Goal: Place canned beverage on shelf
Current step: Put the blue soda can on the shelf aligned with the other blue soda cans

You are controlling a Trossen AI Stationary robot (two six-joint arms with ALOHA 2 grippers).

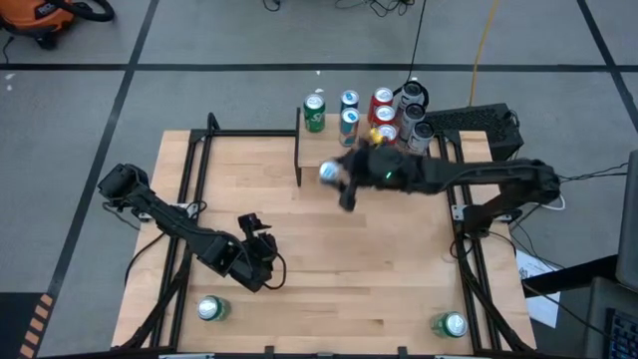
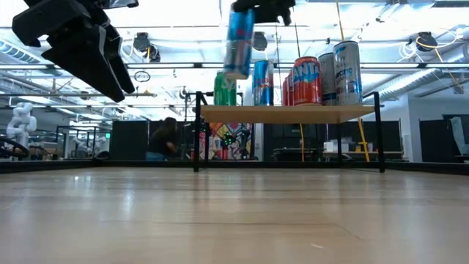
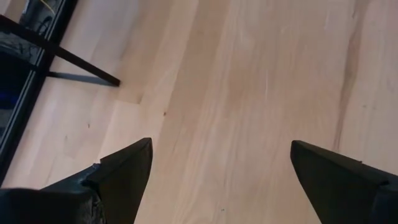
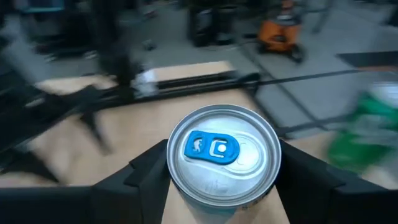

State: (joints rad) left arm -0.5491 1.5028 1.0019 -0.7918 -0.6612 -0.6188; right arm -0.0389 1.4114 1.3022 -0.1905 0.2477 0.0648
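Overhead, the right gripper (image 1: 339, 178) clasps a blue can (image 2: 239, 40) above the table, just off the shelf (image 2: 289, 114) — already crowded with a green can (image 1: 315, 112) and red cans (image 2: 305, 81). Left gripper (image 1: 261, 261) hangs spread wide near the front, with two green cans (image 1: 210, 309) at the front corners.

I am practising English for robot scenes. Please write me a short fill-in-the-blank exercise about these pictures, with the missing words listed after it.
1. The right gripper is closed on a can whose pull tab is ____.
2. In the low view this can hangs ____ than the shelf board.
3. The left gripper is ____ and holds nothing.
4. Near the table's front edge stand ____ green cans.

Missing words: blue; higher; open; two
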